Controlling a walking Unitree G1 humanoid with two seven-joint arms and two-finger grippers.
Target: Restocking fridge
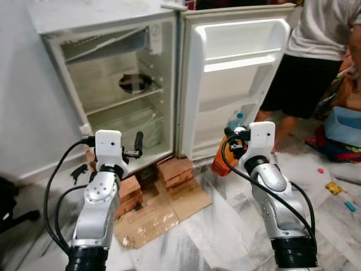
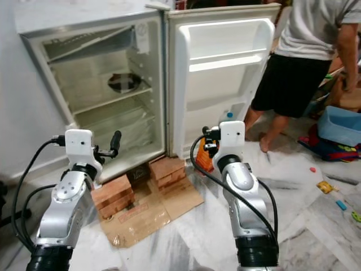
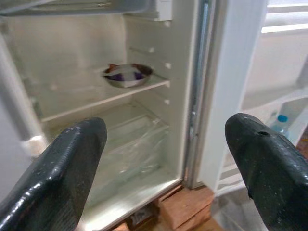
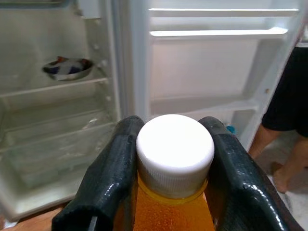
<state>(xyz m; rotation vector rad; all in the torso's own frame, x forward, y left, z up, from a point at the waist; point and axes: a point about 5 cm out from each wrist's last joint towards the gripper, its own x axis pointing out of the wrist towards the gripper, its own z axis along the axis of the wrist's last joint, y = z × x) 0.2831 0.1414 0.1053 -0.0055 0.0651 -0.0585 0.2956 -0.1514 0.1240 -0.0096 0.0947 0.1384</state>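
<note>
Head camera: the white fridge [image 1: 107,84] stood wide open on bricks [image 1: 176,169], with flattened cardboard [image 1: 161,212] on the floor in front. A metal bowl [image 1: 135,83] sat on the middle shelf, and a blue-capped bottle [image 1: 237,120] stood in the lower door rack. A person [image 1: 316,51] in black shorts stood just to the right of the door. Both arms were raised toward the fridge.

Left wrist: the left claw [image 3: 166,168] was spread wide with nothing between the fingers, aimed at the fridge interior.

Right wrist: the right claw [image 4: 173,159] was pinching an orange bottle [image 4: 171,211] by the neck, just under its white cap [image 4: 174,147], held up in front of the open door.
</note>
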